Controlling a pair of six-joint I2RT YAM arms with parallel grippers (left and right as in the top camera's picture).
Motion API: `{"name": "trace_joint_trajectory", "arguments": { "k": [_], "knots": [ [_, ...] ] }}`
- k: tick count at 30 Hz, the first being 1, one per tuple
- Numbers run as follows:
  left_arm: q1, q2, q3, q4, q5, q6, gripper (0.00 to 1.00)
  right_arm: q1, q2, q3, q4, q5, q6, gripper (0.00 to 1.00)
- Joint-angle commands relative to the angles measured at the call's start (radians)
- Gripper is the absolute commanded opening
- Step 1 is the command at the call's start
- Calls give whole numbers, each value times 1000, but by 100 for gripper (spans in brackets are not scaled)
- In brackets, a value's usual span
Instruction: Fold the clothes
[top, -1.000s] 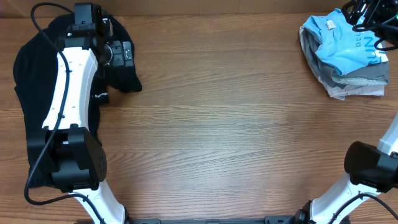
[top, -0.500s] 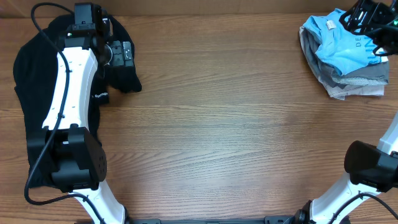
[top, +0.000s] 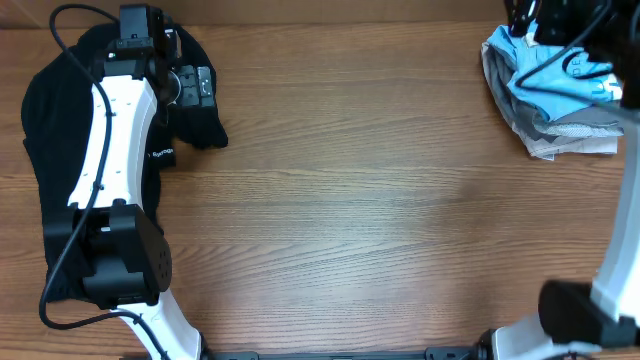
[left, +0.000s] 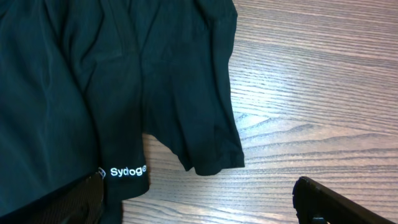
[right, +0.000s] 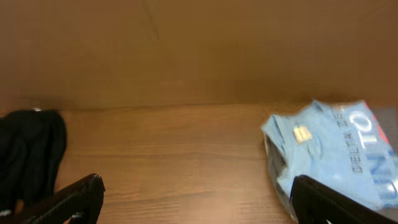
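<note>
The light blue T-shirt lies crumpled at the table's far right, white neck tag and lettering showing; it also shows in the right wrist view. My right gripper is open and empty, held above the shirt's far left edge; in its own view the fingers straddle bare table left of the shirt. The black shirt lies at the far left under my left arm. My left gripper is open over the shirt's right edge. In the left wrist view its fingers flank the hem by the white logo.
A grey garment lies under the blue T-shirt. A brown wall runs along the table's back edge. Bare wooden table spans the middle. The black shirt shows far left in the right wrist view.
My right gripper has swung left and risen over the blue T-shirt's far left part. The left arm and the black shirt have not moved.
</note>
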Motion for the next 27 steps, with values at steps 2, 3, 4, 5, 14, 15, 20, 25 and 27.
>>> {"name": "trace_joint_trajectory", "arguments": {
  "k": [2,3,4,5,14,15,20,25,27],
  "knots": [
    [5,10,18,-2,8,-11,100,44,-181,-288,145,21,-8,100],
    [5,10,18,-2,8,-11,100,49,-219,-354,187,21,-8,100],
    [5,10,18,-2,8,-11,100,53,-259,-427,240,21,-8,100],
    [5,10,18,-2,8,-11,100,56,-303,-503,286,21,-8,100],
    [5,10,18,-2,8,-11,100,56,-747,-1206,707,23,-4,100],
    [5,10,18,-2,8,-11,100,56,-796,-1274,751,25,-4,100],
    [5,10,18,-2,8,-11,100,56,-1063,-1627,996,81,59,100],
    [5,10,18,-2,8,-11,100,56,-1308,-1938,1193,122,109,100],
    [5,10,18,-2,8,-11,100,56,-1380,-2014,1223,122,109,100]
  ]
}}
